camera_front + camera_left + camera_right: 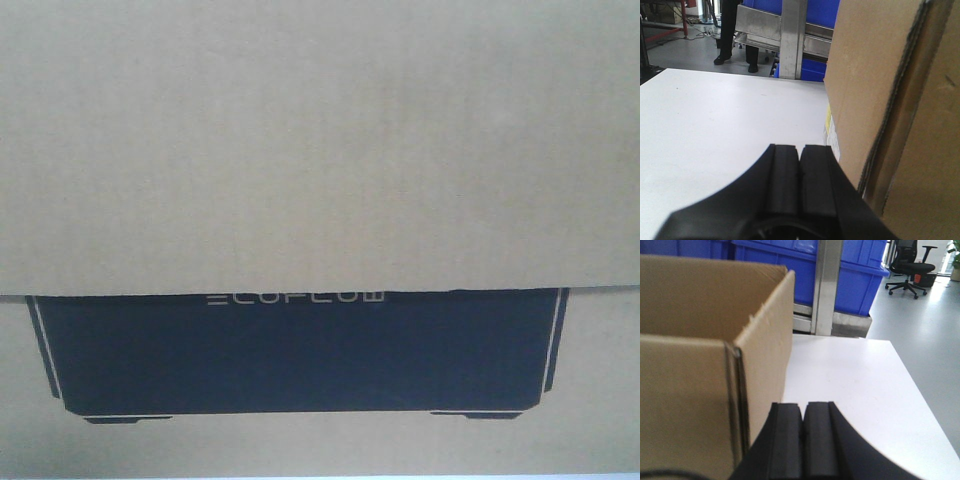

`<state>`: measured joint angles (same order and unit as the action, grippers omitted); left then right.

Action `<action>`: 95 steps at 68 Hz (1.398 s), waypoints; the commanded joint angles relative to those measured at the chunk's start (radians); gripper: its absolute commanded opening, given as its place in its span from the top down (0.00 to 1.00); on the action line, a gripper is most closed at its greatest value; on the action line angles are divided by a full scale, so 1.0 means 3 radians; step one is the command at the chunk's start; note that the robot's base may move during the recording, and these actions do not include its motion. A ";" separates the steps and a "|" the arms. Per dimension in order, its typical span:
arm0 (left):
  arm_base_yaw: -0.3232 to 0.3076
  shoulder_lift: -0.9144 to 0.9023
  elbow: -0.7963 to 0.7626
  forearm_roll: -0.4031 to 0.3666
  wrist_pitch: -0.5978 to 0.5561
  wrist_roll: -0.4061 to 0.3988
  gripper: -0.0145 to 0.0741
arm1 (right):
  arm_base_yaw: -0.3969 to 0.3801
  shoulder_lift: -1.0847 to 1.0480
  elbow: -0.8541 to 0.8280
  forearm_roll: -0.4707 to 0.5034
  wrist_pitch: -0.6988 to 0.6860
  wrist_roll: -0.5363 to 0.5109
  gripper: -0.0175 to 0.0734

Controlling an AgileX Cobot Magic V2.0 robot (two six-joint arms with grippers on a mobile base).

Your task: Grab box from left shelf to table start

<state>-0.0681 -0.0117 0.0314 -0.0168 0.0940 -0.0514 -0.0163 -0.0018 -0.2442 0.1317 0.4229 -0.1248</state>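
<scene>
The brown cardboard box (pixel 320 140) fills the front view, its black ECOFLOW panel low in the frame. In the left wrist view the box (pixel 890 100) stands on the white table (pixel 730 125), right of my left gripper (pixel 800 147); that gripper is shut, with nothing between its black pads. The right wrist view shows the box (pixel 705 340) on the left, resting on the table (pixel 855 385), flaps open at the top. My right gripper (pixel 803 405) is shut and empty, close beside the box's side wall. The shelf (pixel 790 35) stands beyond the table's far edge.
Blue bins (pixel 855 270) sit on the shelf behind a silver upright post (pixel 826 285). A person's legs (pixel 730 35) stand on the grey floor at the far left. An office chair (pixel 910 265) is at the far right. The table's right edge (pixel 920 390) drops to the floor.
</scene>
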 commanded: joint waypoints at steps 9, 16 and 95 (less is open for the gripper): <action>-0.0005 -0.0050 -0.0014 -0.0017 -0.0313 -0.0026 0.94 | -0.0017 -0.0059 0.0565 -0.0087 -0.0751 0.0018 0.75; -0.0005 -0.0050 -0.0014 -0.0017 -0.0313 -0.0026 0.94 | -0.0017 -0.0059 0.0857 -0.0087 -0.1021 0.0152 0.75; -0.0005 -0.0050 -0.0014 -0.0017 -0.0313 -0.0026 0.94 | -0.0017 -0.0059 0.0928 -0.0087 -0.1051 0.0272 0.75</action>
<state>-0.0681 -0.0117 0.0314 -0.0168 0.0926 -0.0514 -0.0163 -0.0109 0.0300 0.1145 0.2045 -0.0407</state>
